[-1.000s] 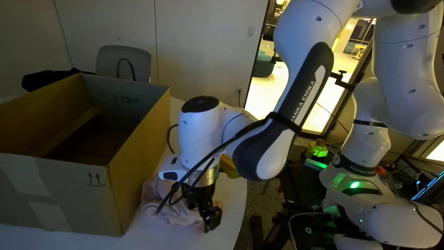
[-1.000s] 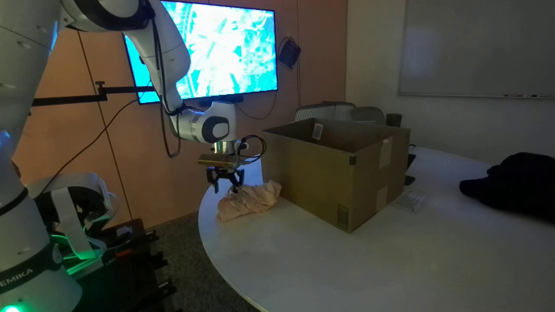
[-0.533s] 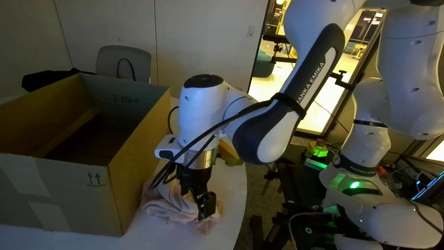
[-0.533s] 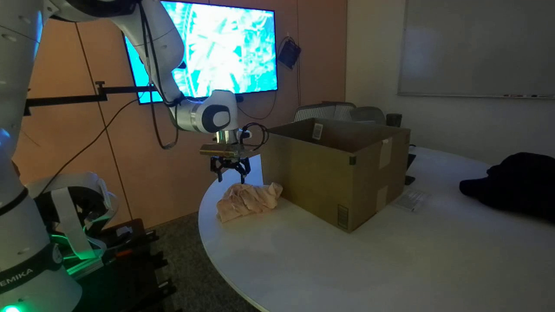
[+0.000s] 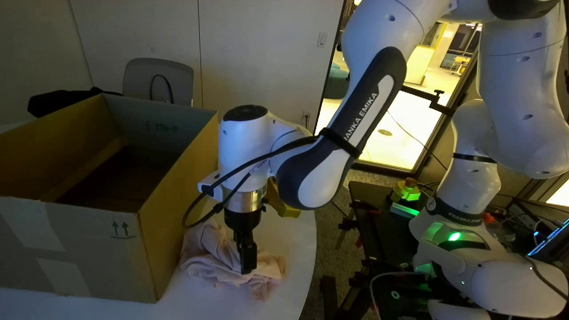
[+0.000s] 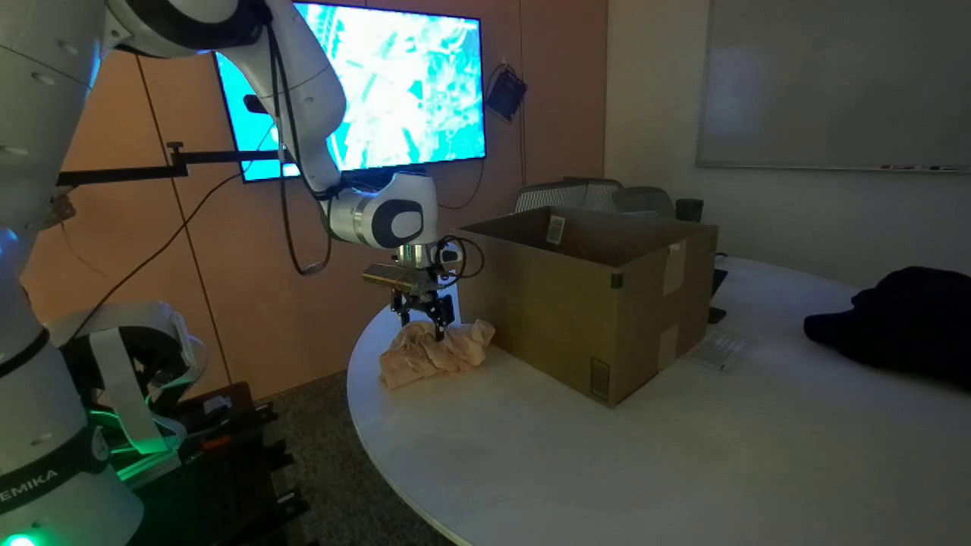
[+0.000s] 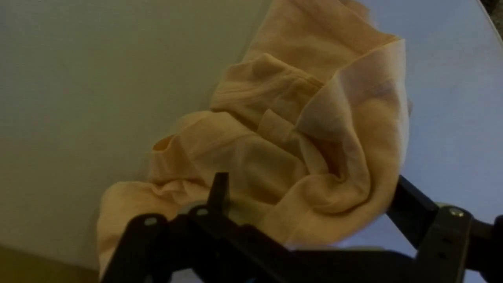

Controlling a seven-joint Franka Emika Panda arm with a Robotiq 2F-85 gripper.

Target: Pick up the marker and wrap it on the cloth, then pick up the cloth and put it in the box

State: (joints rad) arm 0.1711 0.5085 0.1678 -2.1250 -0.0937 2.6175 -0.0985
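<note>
If I push sideways, load could slip over curved rim of white table (image 6: 622, 455); open room lies overhead. Tall brown cardboard box (image 6: 561, 318), open-topped: near wall could snag low carry. Crumpled peach cloth (image 7: 275, 149) lies on table, between box and nearby rim; shallow pinch could unroll it. Black two-finger gripper (image 7: 312, 179) hangs over cloth, fingers apart, gripping nothing; contact I cannot tell. Marker unseen; if inside folds, could drop out.
</note>
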